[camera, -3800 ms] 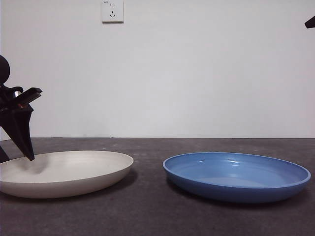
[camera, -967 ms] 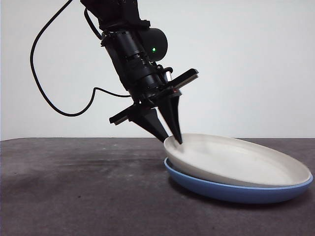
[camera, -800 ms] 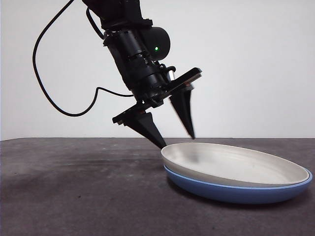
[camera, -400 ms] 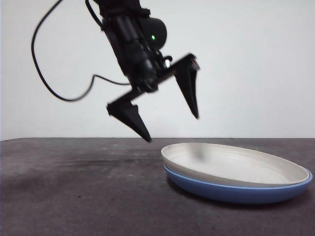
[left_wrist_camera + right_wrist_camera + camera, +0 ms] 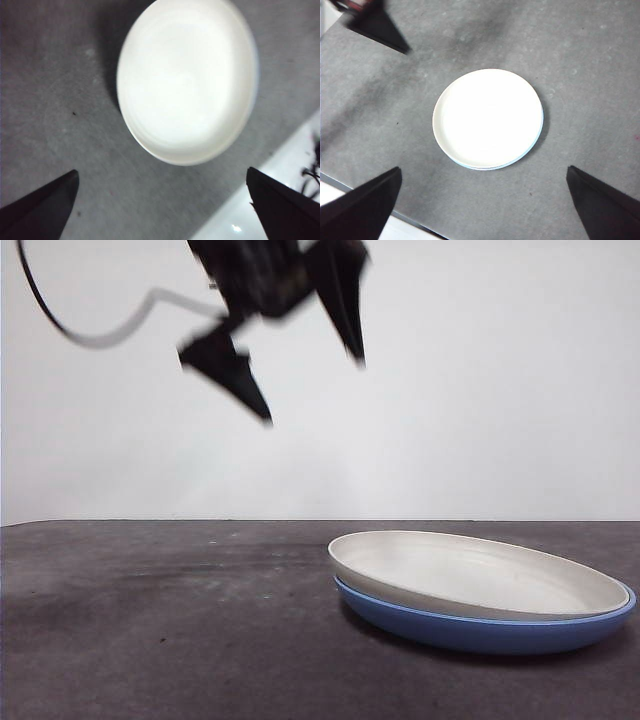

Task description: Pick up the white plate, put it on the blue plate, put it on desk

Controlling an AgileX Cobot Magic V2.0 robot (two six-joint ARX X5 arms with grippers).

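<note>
The white plate (image 5: pixel 470 575) is sitting nested inside the blue plate (image 5: pixel 490 630), and the pair is resting on the dark surface (image 5: pixel 170 640) toward the right of the front view. Only a thin blue rim is showing beneath the cream edge (in the right wrist view it is barely a sliver along one side of the white plate (image 5: pixel 488 118)). The left gripper (image 5: pixel 310 390) is hanging high in the air above and to the left of the stacked plates, blurred, with its fingers (image 5: pixel 345 310) spread wide apart and holding nothing. From its own wrist camera, the white plate (image 5: pixel 187 80) is lying well clear of both fingers. The right gripper (image 5: pixel 485 205) is hovering high over the surface with its fingers also wide apart and empty, looking down on the stack.
</note>
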